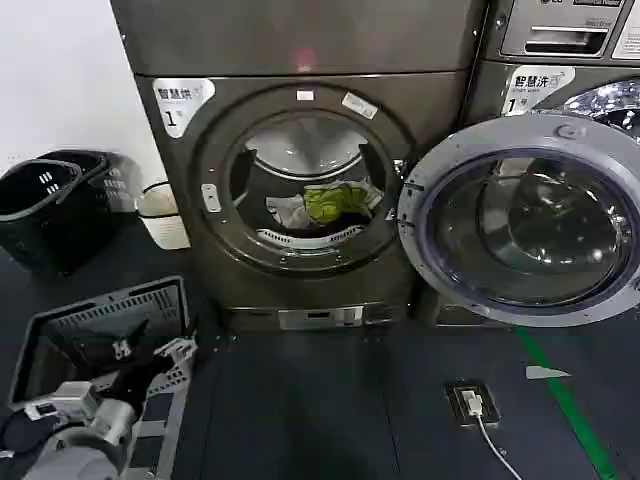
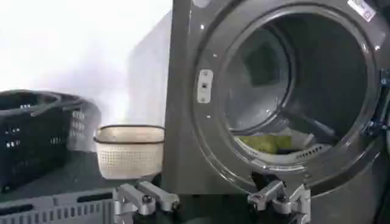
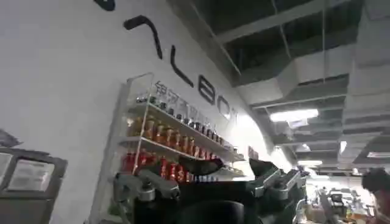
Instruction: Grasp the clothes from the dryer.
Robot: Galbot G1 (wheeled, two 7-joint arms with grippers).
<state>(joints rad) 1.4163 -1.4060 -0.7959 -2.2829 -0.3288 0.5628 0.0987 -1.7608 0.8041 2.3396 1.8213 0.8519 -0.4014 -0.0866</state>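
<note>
A: Silver left gripper (image 1: 150, 365) sits low at seven o'clock, over a grey crate (image 1: 60, 335), fingers spread wide, holding nothing.

B: And the right gripper (image 3: 210, 185)?

A: Jaws apart too, empty, aimed at a wall with shelves (image 3: 170, 146).

B: Farther out?

A: At twelve o'clock, the dryer (image 1: 200, 270), door (image 1: 525, 220) swung open toward three. The clothes (image 1: 325, 205) lie on the drum floor, yellow-green beside pale grey.
</note>
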